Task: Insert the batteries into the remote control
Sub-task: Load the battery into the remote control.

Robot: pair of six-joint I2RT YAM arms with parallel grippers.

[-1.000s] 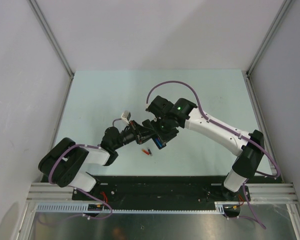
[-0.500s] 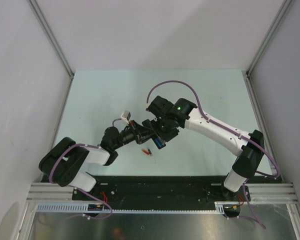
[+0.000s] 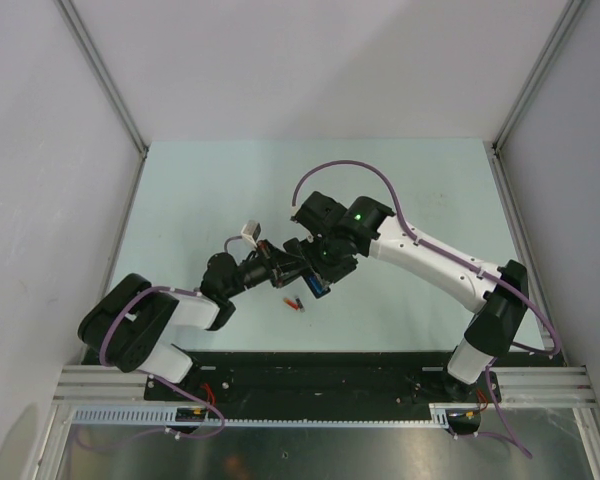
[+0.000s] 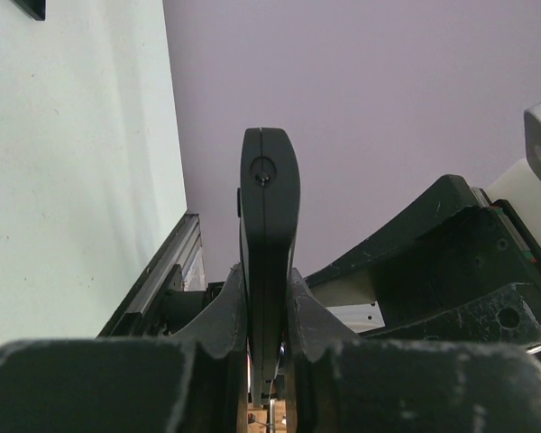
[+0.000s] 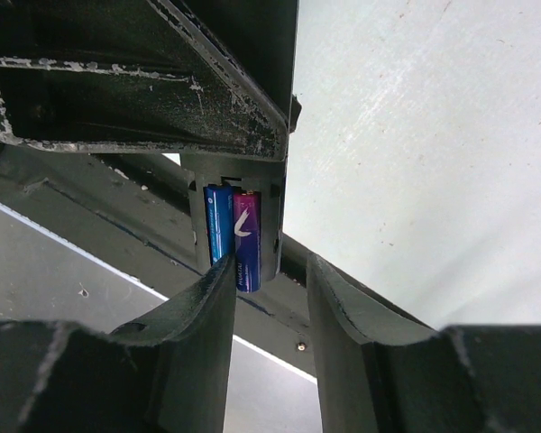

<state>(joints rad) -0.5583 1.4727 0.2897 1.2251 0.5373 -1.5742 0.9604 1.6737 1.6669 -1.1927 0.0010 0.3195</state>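
Over pale table (image 3: 430, 180), left hand (image 4: 269, 293) clamps remote control (image 4: 269, 203) containing two batteries (image 5: 235, 233).

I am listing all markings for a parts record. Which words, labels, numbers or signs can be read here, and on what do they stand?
No word or number can be read in any view.
Purple battery: only a white angled sign, like "V"; anything smaller on it is too blurred to read.
Blue battery: no text shows.
Remote: no text shows.
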